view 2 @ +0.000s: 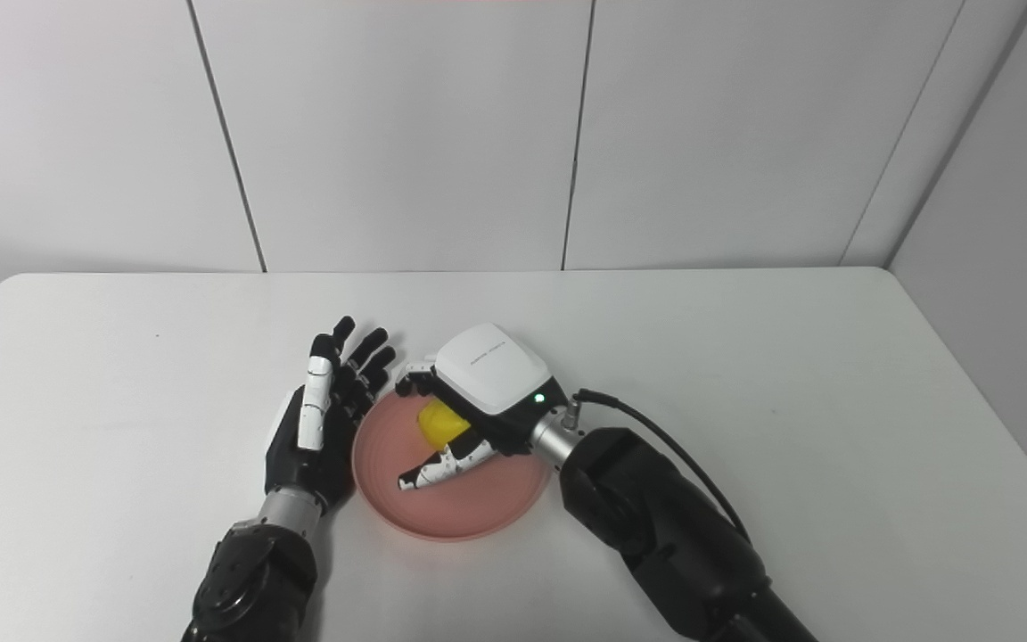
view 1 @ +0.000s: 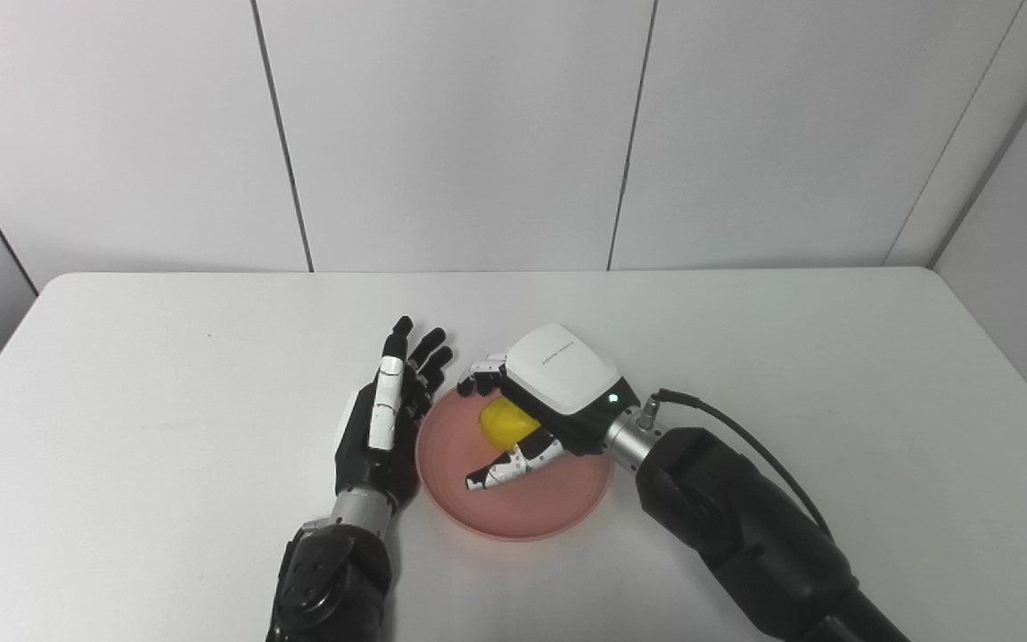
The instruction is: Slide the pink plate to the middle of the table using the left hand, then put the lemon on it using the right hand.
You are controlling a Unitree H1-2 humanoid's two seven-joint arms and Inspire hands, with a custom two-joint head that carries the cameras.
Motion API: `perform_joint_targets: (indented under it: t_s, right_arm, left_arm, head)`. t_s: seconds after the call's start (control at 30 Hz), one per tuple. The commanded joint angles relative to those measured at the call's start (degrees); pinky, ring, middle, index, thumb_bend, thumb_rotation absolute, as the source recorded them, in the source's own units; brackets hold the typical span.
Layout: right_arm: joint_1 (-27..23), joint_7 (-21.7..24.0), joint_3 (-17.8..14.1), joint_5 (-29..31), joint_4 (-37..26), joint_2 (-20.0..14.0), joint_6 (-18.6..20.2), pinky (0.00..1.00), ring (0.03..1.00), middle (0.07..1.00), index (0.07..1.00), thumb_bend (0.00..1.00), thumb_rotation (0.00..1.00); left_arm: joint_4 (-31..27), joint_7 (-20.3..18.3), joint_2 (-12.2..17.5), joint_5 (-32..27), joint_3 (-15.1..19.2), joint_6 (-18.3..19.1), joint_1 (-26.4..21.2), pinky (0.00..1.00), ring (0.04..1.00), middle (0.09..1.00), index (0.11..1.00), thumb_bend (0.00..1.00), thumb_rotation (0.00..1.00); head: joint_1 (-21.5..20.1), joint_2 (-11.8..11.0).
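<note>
White panelled walls rise behind a white table [view 1: 745, 357] that fills the lower half of the frame, and the action sits just left of centre. Right hand [view 1: 542, 401] reaches in from the lower right on its black arm, white back plate turned up, fingers curled over the lemon [view 1: 505, 423] with the thumb stretched out below it; whether the fingers actually grip the lemon or only cup it, I can't tell. That lemon shows as a yellow patch under the palm, over the upper middle of the pink plate [view 1: 522, 508]. Whether it rests on the plate or hangs just above is hidden by the hand. Left hand [view 1: 386, 419] comes up from the bottom edge, left of centre, standing on edge with fingers straight and spread, holding nothing, pressed right beside the plate's left rim. Plate lies flat on the table, near the centre bottom of the frame, between the two arms.
</note>
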Motion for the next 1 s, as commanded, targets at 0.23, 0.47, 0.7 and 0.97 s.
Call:
perform_joint_targets:
  t_s: [0.23, 0.47, 0.7, 0.97]
  right_arm:
    - [0.7, -4.8, -7.5, 15.0, -4.4, 3.0, -2.8, 0.57, 0.631, 0.655, 0.624, 0.73, 0.81]
    - [2.1, -6.0, -12.9, 22.9, -3.6, 5.1, -1.9, 0.66, 0.734, 0.757, 0.726, 0.74, 0.99]
    - [3.2, -6.6, -18.0, 32.4, -1.4, 8.6, -1.3, 0.81, 0.870, 0.886, 0.841, 0.70, 0.99]
    - [5.3, -4.8, -23.9, 44.9, -3.8, 13.2, 8.6, 0.91, 0.942, 0.947, 0.923, 0.68, 1.00]
  left_arm:
    - [3.3, 2.6, 0.1, 2.9, 0.9, -2.8, 0.7, 0.96, 0.904, 0.913, 0.985, 0.80, 0.85]
    - [3.6, 3.4, 0.6, 3.2, 1.8, -3.7, -0.6, 0.96, 0.916, 0.915, 0.987, 0.83, 0.84]
    - [3.9, 2.2, 3.8, 5.6, 0.3, -4.1, -2.8, 1.00, 0.970, 0.972, 1.000, 0.86, 0.94]
    - [3.9, 3.4, 5.6, 8.4, -0.1, -5.4, -4.9, 1.00, 1.000, 1.000, 1.000, 0.87, 0.99]
  head:
    - [-0.2, -0.2]
    - [-0.1, -0.2]
    - [0.3, -0.1]
    - [0.4, -0.1]
